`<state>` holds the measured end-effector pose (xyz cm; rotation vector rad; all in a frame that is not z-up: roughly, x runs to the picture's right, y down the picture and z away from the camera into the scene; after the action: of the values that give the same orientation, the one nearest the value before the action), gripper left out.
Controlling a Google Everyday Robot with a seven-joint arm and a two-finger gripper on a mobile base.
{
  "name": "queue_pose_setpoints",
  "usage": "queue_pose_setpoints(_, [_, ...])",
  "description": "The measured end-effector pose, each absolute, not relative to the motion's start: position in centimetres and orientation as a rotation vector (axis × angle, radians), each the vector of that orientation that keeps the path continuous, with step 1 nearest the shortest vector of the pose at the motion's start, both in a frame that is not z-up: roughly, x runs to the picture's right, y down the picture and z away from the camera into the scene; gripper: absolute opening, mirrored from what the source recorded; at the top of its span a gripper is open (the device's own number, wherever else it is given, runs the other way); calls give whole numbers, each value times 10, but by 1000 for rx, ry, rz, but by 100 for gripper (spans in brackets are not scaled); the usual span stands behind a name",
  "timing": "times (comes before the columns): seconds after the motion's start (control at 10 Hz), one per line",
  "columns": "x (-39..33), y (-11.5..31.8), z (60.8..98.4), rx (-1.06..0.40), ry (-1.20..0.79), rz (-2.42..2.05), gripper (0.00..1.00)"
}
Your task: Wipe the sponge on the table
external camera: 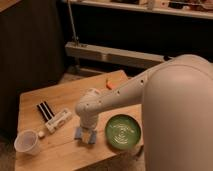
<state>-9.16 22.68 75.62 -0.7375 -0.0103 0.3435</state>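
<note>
The table is a low square one with a light wood plank top, seen from above. My white arm reaches in from the right, and its gripper points down at the table's middle front. The blue-grey sponge is held in the gripper; only its lower edge shows beside the fingers. The rest of the sponge is hidden by the wrist.
A green bowl sits just right of the gripper. A black-and-white striped strip and a white tube lie to the left, a white cup at the front left corner, an orange item at the back. A long grey shelf runs behind.
</note>
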Motion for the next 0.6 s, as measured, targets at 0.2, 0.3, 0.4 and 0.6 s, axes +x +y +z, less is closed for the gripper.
queue_pose_setpoints(0.2, [-100,259,735,-778,-40,312,21])
queue_pose_setpoints(0.3, [-105,274,725,-791,-45,290,21])
queue_pose_setpoints(0.4, [-112,289,717,-805,-49,260,21])
queue_pose_setpoints(0.6, [-128,317,707,-833,-55,197,21])
